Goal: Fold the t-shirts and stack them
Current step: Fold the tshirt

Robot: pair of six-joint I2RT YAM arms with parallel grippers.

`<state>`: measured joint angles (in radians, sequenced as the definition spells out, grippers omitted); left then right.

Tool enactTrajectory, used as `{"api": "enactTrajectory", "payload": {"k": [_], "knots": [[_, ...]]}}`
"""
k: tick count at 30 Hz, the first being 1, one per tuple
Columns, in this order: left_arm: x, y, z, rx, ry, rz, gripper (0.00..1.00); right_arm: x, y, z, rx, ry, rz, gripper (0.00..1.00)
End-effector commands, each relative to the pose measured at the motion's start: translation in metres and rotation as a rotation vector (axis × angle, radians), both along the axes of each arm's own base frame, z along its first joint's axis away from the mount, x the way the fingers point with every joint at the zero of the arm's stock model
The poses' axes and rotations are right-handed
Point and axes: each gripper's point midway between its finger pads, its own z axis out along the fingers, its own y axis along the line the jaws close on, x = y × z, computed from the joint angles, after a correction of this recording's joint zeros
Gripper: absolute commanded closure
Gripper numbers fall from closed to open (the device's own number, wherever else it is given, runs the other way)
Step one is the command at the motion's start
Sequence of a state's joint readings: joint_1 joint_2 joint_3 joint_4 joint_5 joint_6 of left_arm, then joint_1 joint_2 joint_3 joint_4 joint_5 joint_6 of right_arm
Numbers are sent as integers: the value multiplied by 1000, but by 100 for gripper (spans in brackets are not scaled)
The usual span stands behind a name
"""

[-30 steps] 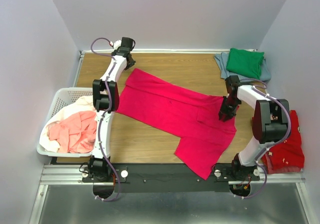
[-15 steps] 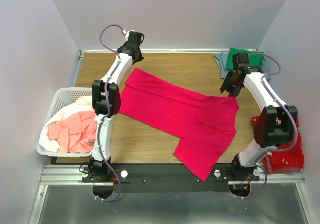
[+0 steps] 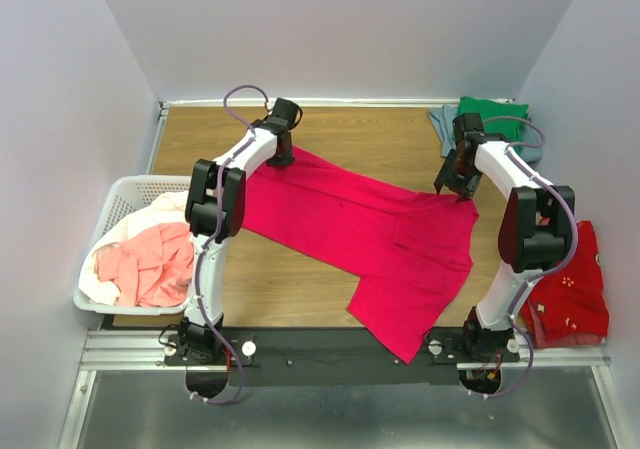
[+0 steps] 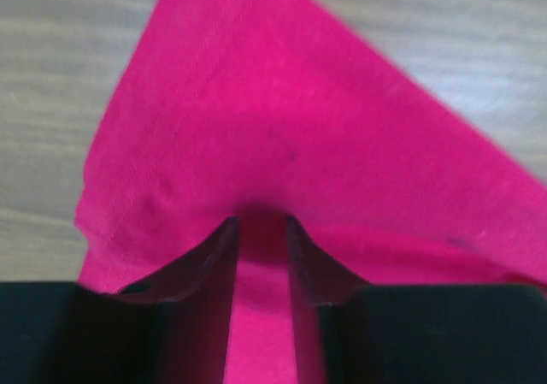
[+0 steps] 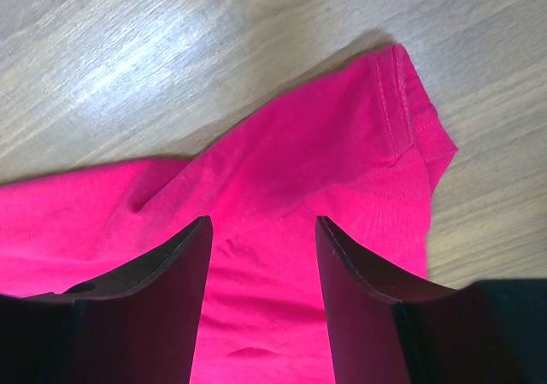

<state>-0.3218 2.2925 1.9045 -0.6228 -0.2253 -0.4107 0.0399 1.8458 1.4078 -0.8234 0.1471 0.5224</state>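
At 9 o'clock beside the worktop [image 3: 380,139], a white lattice basket [image 3: 118,184] holds a salmon-pink t-shirt [image 3: 150,264] heaped on a white t-shirt [image 3: 140,219]. Across the middle lies the crimson-pink t-shirt [image 3: 350,224], spread mostly flat from 11 o'clock down to 5 o'clock, where one end hangs over the near edge.

The left claw [image 4: 259,221] sits on the shirt's corner at 11 o'clock. Its jaws are narrow, but opening, with the cloth beneath them, so it is not yet pinching the fabric. The right claw [image 5: 261,221] stands over the corner at 2 o'clock, jaws wide, with cloth beneath and nothing gripped. The stitched hem corner [image 5: 410,119] lies just beyond its right finger.

At 1 o'clock a folded green t-shirt [image 3: 488,124] rests on a grey-blue t-shirt [image 3: 440,124].

The crimson shirt looks light, limp and thin. It will sag and crease wherever it is unsupported, and it is likely to drag on the wood rather than slide cleanly. The best holds are probably the double-stitched hems at the corners, taken as a shallow pinch that catches both layers. Lifting the two corners together should keep the edge taut. A single-layer grab may let the shirt peel open.
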Motion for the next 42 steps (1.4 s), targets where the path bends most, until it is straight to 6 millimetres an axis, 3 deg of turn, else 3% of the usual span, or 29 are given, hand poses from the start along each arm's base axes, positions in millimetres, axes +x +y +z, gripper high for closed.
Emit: {"api": "enactTrajectory", "payload": {"k": [1, 10, 12, 23, 30, 34, 42], "knots": [[-6, -6, 32, -27, -56, -55, 58, 1, -6, -11, -25, 4, -13, 39], [-9, -8, 17, -15, -14, -86, 52, -9, -5, -30, -21, 49, -14, 39], [-10, -8, 5, -7, 22, -78, 52, -11, -4, -34, -14, 60, -12, 39], [13, -16, -9, -79, 51, -7, 53, -11, 3, -66, 21, 138, 12, 40], [21, -13, -17, -143, 64, 13, 53, 10, 6, -86, 26, 163, 27, 41], [36, -13, -17, -199, 60, 29, 55, 27, 4, -93, 17, 157, 38, 41], [51, -4, -29, -293, 64, 68, 56, 84, 6, -98, 14, 90, 78, 42]]}}
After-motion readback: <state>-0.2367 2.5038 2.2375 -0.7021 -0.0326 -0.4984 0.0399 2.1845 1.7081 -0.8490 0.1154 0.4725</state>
